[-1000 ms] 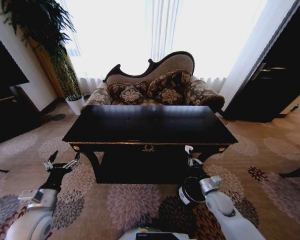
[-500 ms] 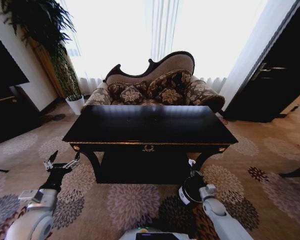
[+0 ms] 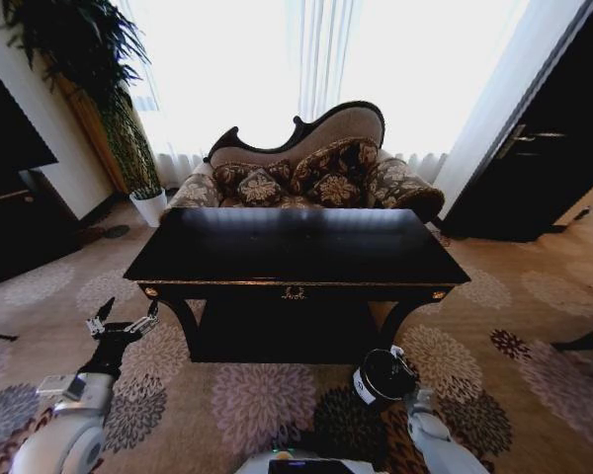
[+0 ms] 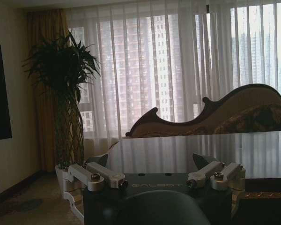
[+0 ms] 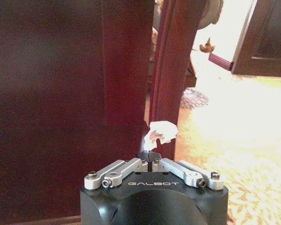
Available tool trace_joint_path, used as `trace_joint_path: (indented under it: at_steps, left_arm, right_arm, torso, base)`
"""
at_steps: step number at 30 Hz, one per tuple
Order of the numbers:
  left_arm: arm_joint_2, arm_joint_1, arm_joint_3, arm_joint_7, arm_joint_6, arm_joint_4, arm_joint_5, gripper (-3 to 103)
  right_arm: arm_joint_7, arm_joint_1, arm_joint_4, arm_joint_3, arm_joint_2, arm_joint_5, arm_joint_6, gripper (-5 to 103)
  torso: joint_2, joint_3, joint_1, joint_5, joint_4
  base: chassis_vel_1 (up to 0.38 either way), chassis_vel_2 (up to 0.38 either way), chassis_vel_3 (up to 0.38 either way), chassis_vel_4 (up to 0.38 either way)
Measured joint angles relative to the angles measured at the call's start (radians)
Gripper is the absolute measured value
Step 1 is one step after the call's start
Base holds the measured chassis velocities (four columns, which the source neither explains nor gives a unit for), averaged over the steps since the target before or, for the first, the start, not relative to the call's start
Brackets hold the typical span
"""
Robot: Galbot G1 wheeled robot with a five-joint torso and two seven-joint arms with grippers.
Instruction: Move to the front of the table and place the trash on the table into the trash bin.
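While the robot faces the long front side of the black worktop (image 3: 296, 247), its right gripper (image 5: 150, 154) is low by the worktop's front right leg, above the trash bin (image 3: 381, 377). In the right wrist view its fingers (image 5: 126, 166) are pressed together on a white crumpled paper lump (image 5: 161, 131), which sticks out past the fingertips with the dark wooden leg close behind it. In the head view the right arm (image 3: 425, 434) rises from the bottom edge toward the bin, and a small white bit shows just above the bin's rim, at the gripper.

The bin stands on the patterned carpet (image 3: 257, 400) just in front of the worktop's right leg, its open mouth dark and round, a white label on the side turned toward the robot. Nothing can be made out lying on the glossy top, which reflects the bright window.

Off to the left, the left gripper (image 3: 122, 327) hangs in the air in front of the worktop's left front corner, apart from it. Its fingers (image 4: 100, 176) are spread wide with nothing between them, as the left wrist view shows, looking over the shiny top toward the curtains.

Behind the worktop stands a patterned brown sofa (image 3: 306, 178) with cushions, and a tall potted plant (image 3: 99, 69) stands in the left corner near the window.
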Motion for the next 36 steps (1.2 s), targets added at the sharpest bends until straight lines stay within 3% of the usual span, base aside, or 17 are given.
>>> trace_joint_path:
  at_steps: [13,28,31,33,34,35,36]
  left_arm:
    - [0.0,0.0,0.0,0.0,0.0,0.0,0.0,100]
    - [0.0,0.0,0.0,0.0,0.0,0.0,0.0,100]
    - [0.0,0.0,0.0,0.0,0.0,0.0,0.0,100]
    - [0.0,0.0,0.0,0.0,0.0,0.0,0.0,100]
    - [0.0,0.0,0.0,0.0,0.0,0.0,0.0,100]
    - [0.0,0.0,0.0,0.0,0.0,0.0,0.0,100]
    - [0.0,0.0,0.0,0.0,0.0,0.0,0.0,100]
  right_arm:
    - [0.038,0.156,-0.292,0.001,0.047,-0.168,0.028,0]
    - [0.087,0.224,-0.354,0.012,0.098,-0.252,-0.037,-3]
    - [0.091,0.221,-0.347,0.012,0.097,-0.254,-0.056,3]
    - [0.093,0.216,-0.341,0.012,0.095,-0.252,-0.068,13]
    - [0.093,0.216,-0.34,0.012,0.095,-0.251,-0.07,13]
    - [0.095,0.214,-0.336,0.012,0.096,-0.247,-0.074,24]
    - [0.095,0.214,-0.336,0.012,0.096,-0.247,-0.074,24]
  torso:
    - [0.0,0.0,0.0,-0.0002,0.0002]
    - [0.0,0.0,0.0,-0.0002,0.0003]
    - [0.0,0.0,0.0,-0.0002,0.0002]
    - [0.0,0.0,0.0,0.0,0.0]
    - [0.0,0.0,0.0,0.0,0.0]
    - [0.0,0.0,0.0,-0.0001,0.0001]
    - [0.0,0.0,0.0,-0.0001,0.0001]
  base:
    - [0.0,0.0,0.0,0.0]
    - [0.0,0.0,0.0,0.0]
    - [0.0,0.0,0.0,0.0]
    - [0.0,0.0,0.0,0.0]
    - [0.0,0.0,0.0,0.0]
    - [0.0,0.0,0.0,0.0]
    - [0.0,0.0,0.0,0.0]
